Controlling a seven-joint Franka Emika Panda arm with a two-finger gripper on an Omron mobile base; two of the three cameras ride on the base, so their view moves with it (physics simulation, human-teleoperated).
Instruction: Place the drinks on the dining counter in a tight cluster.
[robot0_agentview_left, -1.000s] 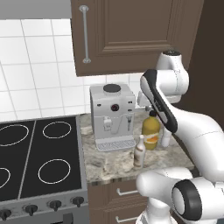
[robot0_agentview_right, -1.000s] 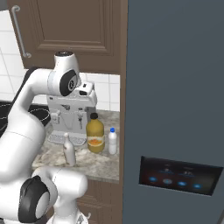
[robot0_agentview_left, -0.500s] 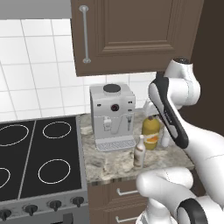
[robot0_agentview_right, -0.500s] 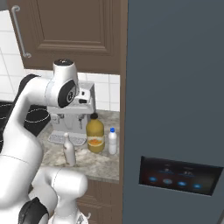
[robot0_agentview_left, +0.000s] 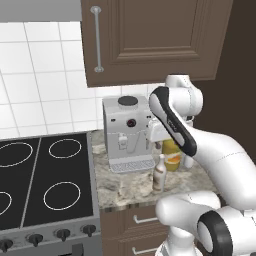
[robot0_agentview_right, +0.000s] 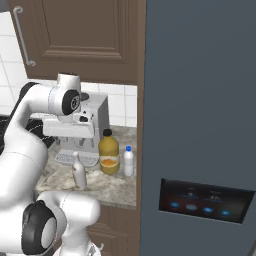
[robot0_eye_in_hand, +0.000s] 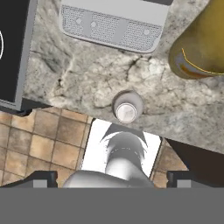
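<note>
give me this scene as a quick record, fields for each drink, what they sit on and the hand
big bottle: orange-yellow jug, black cap, upright beside the coffee machine
small bottle: white with blue cap, upright, right of the jug in the right base view
slim bottle: beige-white, upright near the counter's front edge
surface: small marbled countertop
hand: above the countertop, looking down on the slim bottle; open

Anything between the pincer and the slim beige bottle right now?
Nothing visible. The hand view looks straight down on the slim beige bottle, which stands alone near the countertop edge. The orange jug and the coffee machine's drip tray sit off to the sides.
</note>
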